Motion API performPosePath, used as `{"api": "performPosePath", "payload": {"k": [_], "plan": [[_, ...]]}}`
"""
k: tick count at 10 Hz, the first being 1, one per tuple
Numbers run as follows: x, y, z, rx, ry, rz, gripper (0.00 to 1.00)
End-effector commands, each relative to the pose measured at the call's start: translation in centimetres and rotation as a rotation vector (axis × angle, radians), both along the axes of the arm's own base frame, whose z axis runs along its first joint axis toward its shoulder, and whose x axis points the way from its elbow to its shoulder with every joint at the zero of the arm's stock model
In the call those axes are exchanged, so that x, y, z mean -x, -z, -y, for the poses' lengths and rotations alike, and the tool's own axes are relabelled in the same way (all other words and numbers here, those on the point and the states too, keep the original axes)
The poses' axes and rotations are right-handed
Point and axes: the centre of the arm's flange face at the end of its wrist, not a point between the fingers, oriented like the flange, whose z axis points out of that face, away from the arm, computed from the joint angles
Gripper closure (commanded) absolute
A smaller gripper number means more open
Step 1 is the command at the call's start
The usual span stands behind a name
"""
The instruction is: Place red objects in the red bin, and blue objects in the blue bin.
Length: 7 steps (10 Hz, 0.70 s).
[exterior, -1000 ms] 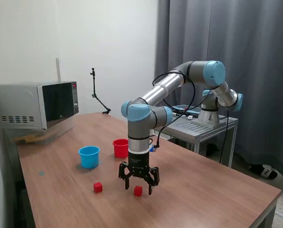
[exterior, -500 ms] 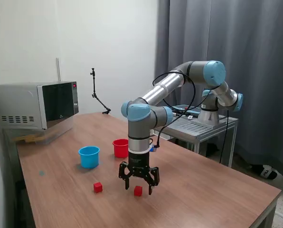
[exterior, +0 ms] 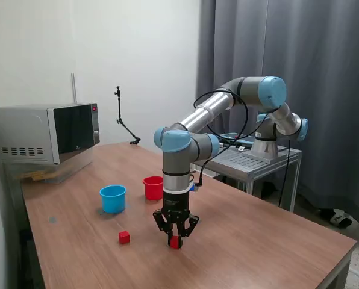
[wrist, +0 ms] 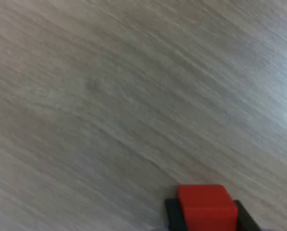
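My gripper (exterior: 176, 241) points straight down at the table and is shut on a small red cube (exterior: 175, 242) that rests on the wood. The wrist view shows that red cube (wrist: 206, 207) pressed between two dark fingers (wrist: 173, 215). A second red cube (exterior: 124, 237) lies loose toward the exterior view's left of the gripper. The red bin (exterior: 153, 187), a round red cup, stands farther back behind the arm. The blue bin (exterior: 113, 198), a light blue cup, stands beside it on the exterior view's left. No blue cubes show.
A microwave (exterior: 44, 133) sits at the table's far left corner in the exterior view. A thin black stand (exterior: 123, 124) rises at the back edge. A metal cart (exterior: 252, 159) holds the arm's base beyond the table. Grey curtains hang behind.
The fingers were spread wide around the red cube one second ago; now they have shut on it. The arm's position is about the same.
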Motion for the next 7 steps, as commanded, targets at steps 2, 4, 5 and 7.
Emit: {"api": "performPosePath", "payload": {"k": [2, 4, 5, 7], "plan": [[0.0, -0.3, 0.1, 0.0, 0.001, -0.004, 1.0], [-0.2, -0.4, 0.1, 0.002, 0.004, 0.0, 1.0], [-0.2, -3.1, -0.1, 0.001, 0.008, -0.028, 1.0], [-0.6, -9.6, -1.6, 0.002, 0.029, -0.093, 1.0]]}}
